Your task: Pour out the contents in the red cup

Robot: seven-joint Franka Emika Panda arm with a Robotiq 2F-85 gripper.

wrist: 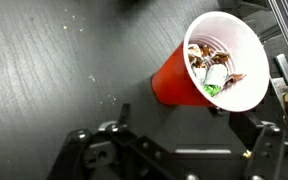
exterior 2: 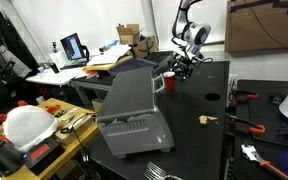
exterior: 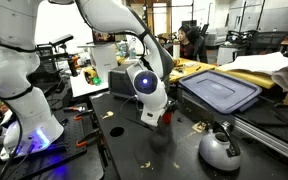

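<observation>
- In an exterior view, the end effector (exterior: 152,118) hangs low over the dark surface (exterior: 124,155), pointing down. The arm blocks part of the spot beneath it, and only a red patch of the cup can be made out here.
- A grey toaster oven (exterior: 220,92) sits just beside the arm. A round grey pot (exterior: 219,150) stands near the front edge, and pale crumbs (exterior: 114,129) lie loose on the surface.
- In an exterior view, the red cup (exterior 2: 168,82) stands upright toward the far edge of the surface (exterior 2: 199,140), just beside the far corner of the toaster oven (exterior 2: 129,110).
- The end effector (exterior 2: 182,68) hovers close above and beside the cup. Whether they touch is too small to tell.
- More crumbs (exterior 2: 206,120) lie mid-surface, and red-handled tools (exterior 2: 246,98) lie well apart, past the surface's right edge.
- In the wrist view, the end effector (wrist: 174,160) is spread wide and holds nothing, with both fingers (wrist: 89,150) clear of the cup.
- The red cup (wrist: 174,82) stands ahead of the fingers, nearer the one on the right of the picture.
- The contents (wrist: 212,68) sit inside the cup: pale and brownish bits with a green speck.
- A few crumbs (wrist: 94,78) dot the bare surface (wrist: 44,60) beside the cup.
</observation>
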